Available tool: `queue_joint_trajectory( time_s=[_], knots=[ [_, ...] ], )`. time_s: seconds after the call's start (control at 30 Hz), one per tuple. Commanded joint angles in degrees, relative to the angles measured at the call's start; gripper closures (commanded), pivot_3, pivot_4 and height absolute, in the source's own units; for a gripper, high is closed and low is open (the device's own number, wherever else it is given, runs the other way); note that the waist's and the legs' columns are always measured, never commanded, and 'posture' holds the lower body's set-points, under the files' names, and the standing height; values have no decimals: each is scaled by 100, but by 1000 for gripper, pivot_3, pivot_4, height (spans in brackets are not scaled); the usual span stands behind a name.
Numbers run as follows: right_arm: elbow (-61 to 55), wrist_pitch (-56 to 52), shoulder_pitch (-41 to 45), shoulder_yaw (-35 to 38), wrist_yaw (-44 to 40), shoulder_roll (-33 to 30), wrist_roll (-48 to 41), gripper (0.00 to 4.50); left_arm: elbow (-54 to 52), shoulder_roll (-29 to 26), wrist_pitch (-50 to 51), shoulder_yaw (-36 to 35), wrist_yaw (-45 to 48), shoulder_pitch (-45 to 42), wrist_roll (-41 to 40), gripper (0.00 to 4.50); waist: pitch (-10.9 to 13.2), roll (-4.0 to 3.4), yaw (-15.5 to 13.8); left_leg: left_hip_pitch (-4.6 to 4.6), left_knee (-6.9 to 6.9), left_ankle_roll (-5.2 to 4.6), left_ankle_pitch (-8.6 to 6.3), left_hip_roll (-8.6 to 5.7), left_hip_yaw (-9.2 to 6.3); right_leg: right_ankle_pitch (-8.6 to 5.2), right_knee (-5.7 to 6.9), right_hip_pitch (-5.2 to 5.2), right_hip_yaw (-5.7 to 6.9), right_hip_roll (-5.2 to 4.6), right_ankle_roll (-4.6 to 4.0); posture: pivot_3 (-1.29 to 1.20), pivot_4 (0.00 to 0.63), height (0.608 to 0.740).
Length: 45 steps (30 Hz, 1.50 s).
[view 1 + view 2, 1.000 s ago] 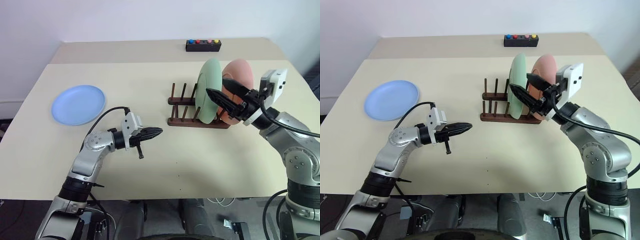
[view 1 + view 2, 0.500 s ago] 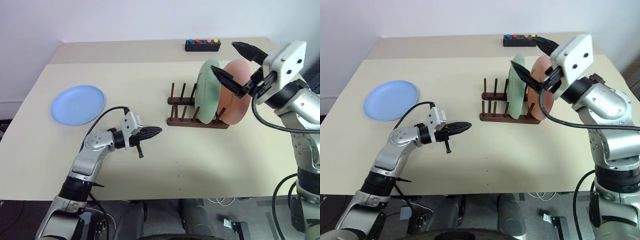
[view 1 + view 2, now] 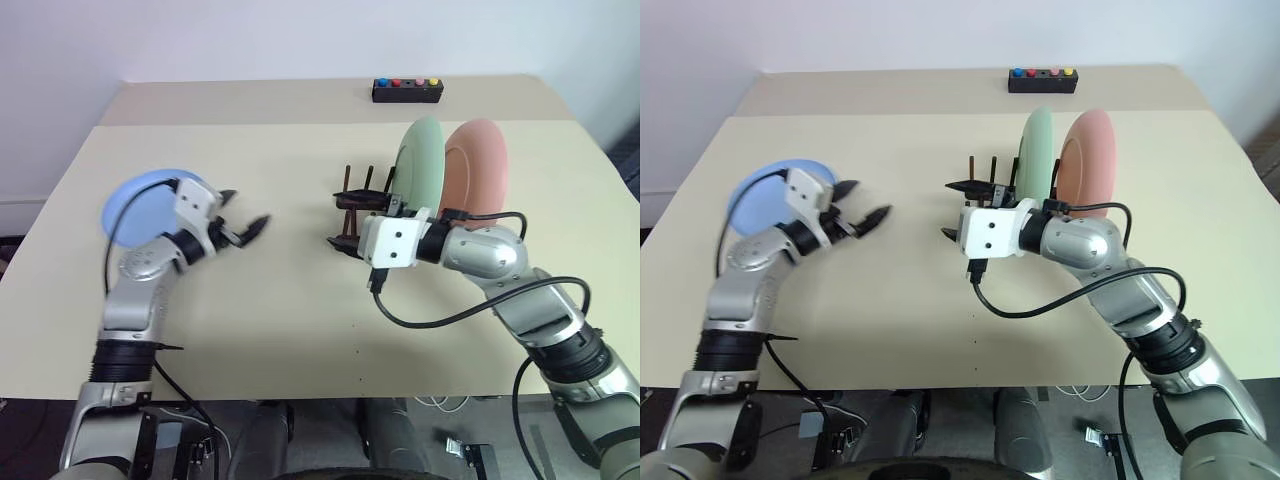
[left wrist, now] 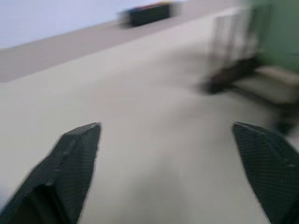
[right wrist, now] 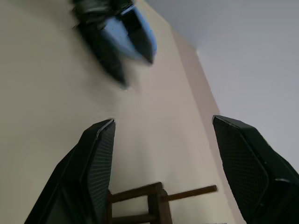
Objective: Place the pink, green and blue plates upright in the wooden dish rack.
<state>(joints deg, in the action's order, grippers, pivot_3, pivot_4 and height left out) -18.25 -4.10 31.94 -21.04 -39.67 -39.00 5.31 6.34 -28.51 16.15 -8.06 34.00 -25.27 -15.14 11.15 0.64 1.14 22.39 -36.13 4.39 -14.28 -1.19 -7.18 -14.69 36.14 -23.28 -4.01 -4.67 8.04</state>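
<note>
Blue plate (image 3: 140, 205): flat on the table (image 3: 300, 330), well left of the rack (image 3: 355, 215); likely light, stiff, smooth, best pinched at the rim. Green plate (image 3: 425, 160) and pink plate (image 3: 478, 165) upright in the rack. Left gripper (image 3: 245, 228) and right gripper (image 3: 960, 210): wide open, empty. Right wrist view adds the rack's pegs close up.

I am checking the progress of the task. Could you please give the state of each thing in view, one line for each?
Pink plate: upright in the rack.
Green plate: upright in the rack, beside the pink one.
Blue plate: flat on the table, not yet racked.
Wooden dish rack: holds two plates, other slots free.
Left gripper: jaws open, empty.
Right gripper: jaws open, empty.
</note>
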Motion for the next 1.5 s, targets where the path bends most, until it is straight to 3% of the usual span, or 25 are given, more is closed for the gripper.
queue_joint_trajectory(
  time_s=[0.03, 0.23, 0.4, 0.77, 0.87, 1.1, 1.27, 1.5],
  knots=[
    [128, 377, -38, -49, 9, 109, 336, 1130, 109, -412, 444, -609, -684, -215, 151, 64, 1, 2, 14, 0, 0, 0, 0, 0, 0, 0, 0, 0, 0, 0, 0, 0, 150, 740],
    [301, 527, -70, -45, 1, 464, 497, 1130, 1054, -993, 1636, -1390, -1885, -802, 243, 64, 3, 8, 7, 0, 2, 0, 0, 0, -6, 0, 1, 0, 6, 0, 0, 0, 150, 740],
    [355, 521, -74, -27, 5, 694, 598, 1130, 2124, -1328, 1986, -1460, -2384, -1207, 457, 64, 1, 11, -2, 0, 3, 2, 1, -2, -8, 1, 2, 1, 9, 0, 0, 0, 150, 740],
    [256, 430, -285, 108, 84, 870, 799, 1130, 4319, -1276, 1789, -1166, -2171, -2210, 483, 64, -4, 27, 3, 0, 3, 7, 4, -2, -11, 2, 5, 2, 15, 0, -1, 0, 150, 740],
    [214, 390, -340, 157, 105, 850, 850, 1130, 4584, -1198, 1568, -1196, -2239, -2364, 465, 862, -4, 27, 3, 0, 2, 8, 4, -2, -11, 2, 6, 2, 15, 0, -1, 0, 150, 740],
    [136, 232, -516, 289, 117, 950, 709, 1130, 4189, -908, 1341, -1406, -2295, -2214, 194, 4442, -4, 27, -13, 0, 2, 8, 4, -2, -11, 2, 9, 2, 15, -1, -1, 0, 150, 740],
    [111, 166, -550, 317, 99, 1048, 669, 1130, 3141, -542, 1207, -1456, -2193, -1823, -16, 4482, -5, 29, -14, 0, -1, 13, 7, -3, -13, 3, 10, 6, 15, -2, -1, 0, 150, 740],
    [169, 40, -432, 264, 172, 1171, 835, 1130, 95, -25, 1133, -846, -2084, -867, 33, 4482, -1, 35, -11, 2, 1, 15, 8, -2, -14, 6, 9, 1, 15, -2, -5, 0, 150, 740]
  ],
)
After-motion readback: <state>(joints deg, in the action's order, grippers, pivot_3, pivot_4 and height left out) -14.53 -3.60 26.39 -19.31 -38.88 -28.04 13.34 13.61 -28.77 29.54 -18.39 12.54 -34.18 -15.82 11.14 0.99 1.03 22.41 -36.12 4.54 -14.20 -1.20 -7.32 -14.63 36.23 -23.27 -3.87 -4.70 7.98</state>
